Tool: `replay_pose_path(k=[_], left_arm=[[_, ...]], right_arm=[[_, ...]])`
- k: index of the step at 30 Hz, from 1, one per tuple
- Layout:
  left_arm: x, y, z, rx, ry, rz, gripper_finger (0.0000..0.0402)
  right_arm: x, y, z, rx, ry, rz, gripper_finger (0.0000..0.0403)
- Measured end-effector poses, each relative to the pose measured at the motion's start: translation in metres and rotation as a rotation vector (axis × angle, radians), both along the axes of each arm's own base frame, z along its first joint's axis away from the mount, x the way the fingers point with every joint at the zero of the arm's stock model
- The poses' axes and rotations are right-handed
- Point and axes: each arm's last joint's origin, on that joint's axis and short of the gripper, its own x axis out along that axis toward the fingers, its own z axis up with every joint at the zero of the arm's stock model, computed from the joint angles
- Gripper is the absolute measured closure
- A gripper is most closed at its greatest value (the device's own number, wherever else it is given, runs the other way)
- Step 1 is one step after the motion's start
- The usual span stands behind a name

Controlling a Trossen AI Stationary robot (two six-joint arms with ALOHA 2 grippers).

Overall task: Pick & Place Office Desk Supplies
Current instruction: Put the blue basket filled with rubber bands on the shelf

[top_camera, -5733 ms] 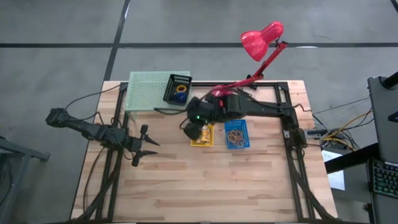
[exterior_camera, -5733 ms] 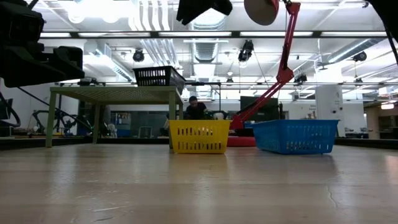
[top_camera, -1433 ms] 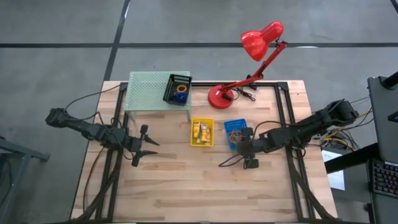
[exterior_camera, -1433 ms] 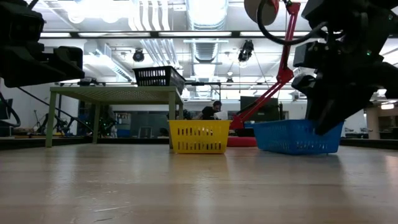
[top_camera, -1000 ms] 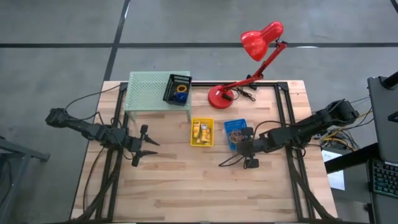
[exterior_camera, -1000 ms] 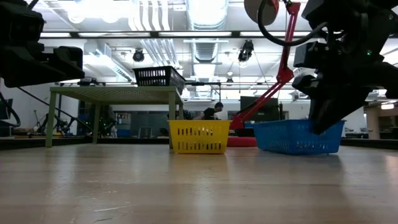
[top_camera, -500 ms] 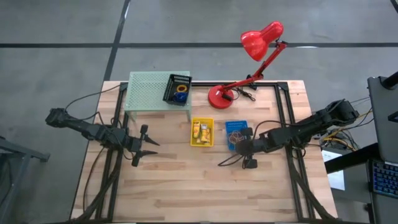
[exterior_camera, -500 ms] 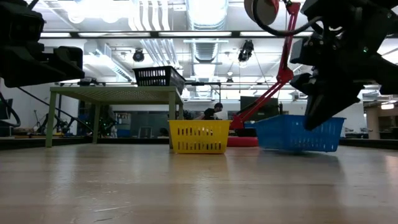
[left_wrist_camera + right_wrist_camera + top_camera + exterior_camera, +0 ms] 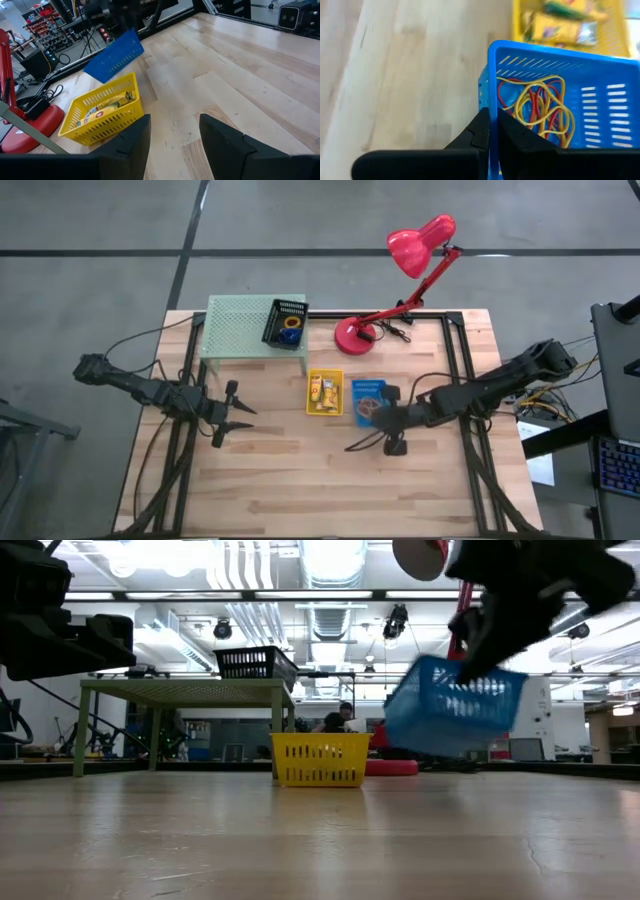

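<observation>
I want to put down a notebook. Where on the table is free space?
The near half of the table, between the two arms, is bare wood. It is crowded at the far edge: shelf, lamp, yellow basket, and the blue basket held up by the right end effector.

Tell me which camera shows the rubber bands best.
The right wrist view: the rubber bands lie plainly inside the blue basket. The high view shows a small tangle; low and left wrist views show only the basket's walls.

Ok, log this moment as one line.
right gripper: shut on blue basket rim, lifted, tilted | left gripper: open, idle | yellow basket: on table
</observation>
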Motion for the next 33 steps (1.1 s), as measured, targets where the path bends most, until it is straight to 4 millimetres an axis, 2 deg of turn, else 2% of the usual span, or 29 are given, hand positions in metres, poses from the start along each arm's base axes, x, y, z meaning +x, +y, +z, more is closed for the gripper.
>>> replay_pose_path(k=[3,11,17,20,25,33], left_arm=[[0.000,0.000,0.000,0.000,0.000,0.000,0.0229],[0.000,0.000,0.000,0.000,0.000,0.000,0.0229],[0.000,0.000,0.000,0.000,0.000,0.000,0.0229],[0.000,0.000,0.000,0.000,0.000,0.000,0.0229],[0.000,0.000,0.000,0.000,0.000,0.000,0.0229],[0.000,0.000,0.000,0.000,0.000,0.000,0.0229]], right_arm=[[0.006,0.001,0.015,0.016,-0.043,-0.040,0.0390],[0.015,0.004,0.041,-0.037,-0.087,0.041,0.0390],[0.025,0.007,0.041,-0.015,-0.101,0.028,0.0390],[0.038,0.012,0.042,-0.015,-0.093,0.033,0.0390],[0.061,0.021,0.041,-0.026,0.026,0.105,0.0390],[0.091,0.035,0.055,-0.032,0.063,0.126,0.0390]])
